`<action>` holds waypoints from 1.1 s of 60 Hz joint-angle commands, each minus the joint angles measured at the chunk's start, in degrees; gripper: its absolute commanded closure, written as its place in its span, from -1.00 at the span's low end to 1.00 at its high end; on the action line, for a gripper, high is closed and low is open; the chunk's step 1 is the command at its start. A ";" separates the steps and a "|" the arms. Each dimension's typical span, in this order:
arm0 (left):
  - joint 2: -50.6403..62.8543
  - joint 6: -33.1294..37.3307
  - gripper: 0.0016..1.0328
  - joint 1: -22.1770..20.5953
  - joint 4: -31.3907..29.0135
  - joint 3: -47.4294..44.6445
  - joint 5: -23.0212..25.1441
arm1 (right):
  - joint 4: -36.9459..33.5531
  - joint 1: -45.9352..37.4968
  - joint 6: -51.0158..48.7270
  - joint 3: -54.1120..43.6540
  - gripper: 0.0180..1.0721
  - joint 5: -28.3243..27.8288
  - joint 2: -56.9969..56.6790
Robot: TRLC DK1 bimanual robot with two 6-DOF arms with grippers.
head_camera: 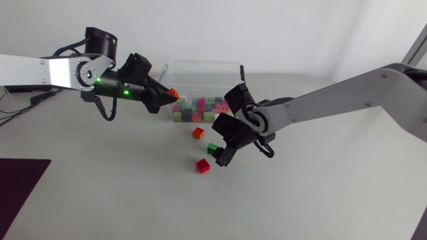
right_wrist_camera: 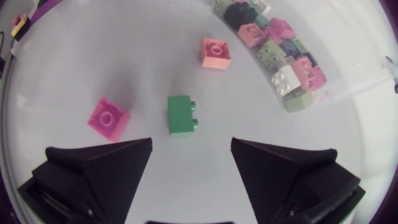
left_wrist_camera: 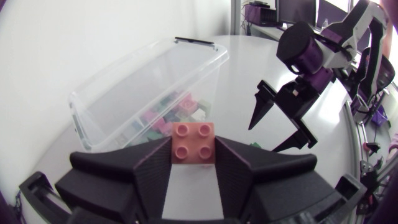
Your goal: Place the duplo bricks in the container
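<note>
My left gripper (head_camera: pixel 171 96) is shut on an orange duplo brick (left_wrist_camera: pixel 194 144), studs up, held above the table just short of the clear container's (head_camera: pixel 200 75) near left corner. Several coloured bricks (left_wrist_camera: pixel 177 112) lie inside the container. My right gripper (head_camera: pixel 221 141) hangs open over the table in front of it. A green brick (right_wrist_camera: pixel 183 114) lies just ahead of its fingers, on the table. A red brick (head_camera: pixel 203 165) lies beside the green one, and another orange brick (head_camera: pixel 198 133) lies nearer the container. In the left wrist view the right gripper (left_wrist_camera: pixel 262 139) points down, its fingers spread.
A dark mat (head_camera: pixel 17 187) covers the table's front left corner. A cable (head_camera: pixel 107 110) loops under my left arm. The container's front wall (right_wrist_camera: pixel 323 87) stands close to the loose bricks.
</note>
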 commanded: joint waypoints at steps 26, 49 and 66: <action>9.74 -7.41 0.25 0.89 7.36 12.28 0.73 | -1.87 1.56 -2.63 7.33 -0.55 0.33 5.61; 13.70 -8.73 0.25 0.27 7.18 17.99 -0.41 | -8.90 2.09 -3.95 11.46 0.06 0.85 8.16; 16.16 -9.25 0.24 -0.70 7.27 20.71 -1.56 | -8.90 2.18 -2.81 10.93 0.51 0.94 8.43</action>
